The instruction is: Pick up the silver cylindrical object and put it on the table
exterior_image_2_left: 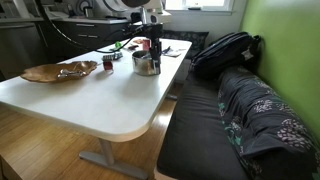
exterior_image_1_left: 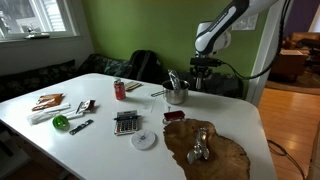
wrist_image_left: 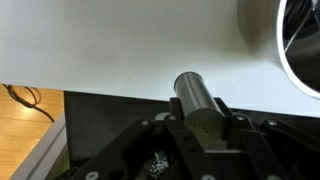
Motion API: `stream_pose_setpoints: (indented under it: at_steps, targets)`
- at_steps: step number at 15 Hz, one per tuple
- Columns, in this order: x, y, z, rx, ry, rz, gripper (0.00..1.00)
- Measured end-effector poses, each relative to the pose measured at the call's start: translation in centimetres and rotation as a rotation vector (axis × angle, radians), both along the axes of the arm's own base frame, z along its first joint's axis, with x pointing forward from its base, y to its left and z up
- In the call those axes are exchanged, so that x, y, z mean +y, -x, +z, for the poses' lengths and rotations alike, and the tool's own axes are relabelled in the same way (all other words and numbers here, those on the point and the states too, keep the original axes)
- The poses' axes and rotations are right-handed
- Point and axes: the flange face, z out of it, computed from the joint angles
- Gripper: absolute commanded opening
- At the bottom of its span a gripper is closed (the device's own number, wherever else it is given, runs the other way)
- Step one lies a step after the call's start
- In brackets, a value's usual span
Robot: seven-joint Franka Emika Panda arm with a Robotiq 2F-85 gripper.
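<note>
Gripper [wrist_image_left: 200, 120] clamped on cylinder [wrist_image_left: 193, 92] over table [wrist_image_left: 110, 40] near its edge (contact with the top unclear); pot [exterior_image_1_left: 176, 95] close beside.

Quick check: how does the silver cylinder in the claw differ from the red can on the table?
Colour: the silver cylinder is plain bright metal, while the red can is red. State: the silver cylinder is clamped in the claw, while the red can stands free and upright on the table, well away from the claw. Both are cylindrical.
</note>
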Motion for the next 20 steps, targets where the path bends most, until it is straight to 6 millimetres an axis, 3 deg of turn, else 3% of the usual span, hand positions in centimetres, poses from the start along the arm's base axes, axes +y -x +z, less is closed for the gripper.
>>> stream_pose_setpoints:
  at_steps: [5,12,19,20]
  targets:
    - [-1.5,-2.9,-3.0,0.059,-0.040,-0.077,0.11]
    - [-3.0,-5.3,-3.1,0.083,-0.068,-0.120,0.11]
    - [-2.6,-6.3,-4.0,0.074,-0.066,-0.138,0.11]
    - [-2.5,-6.4,-4.1,0.073,-0.067,-0.140,0.25]
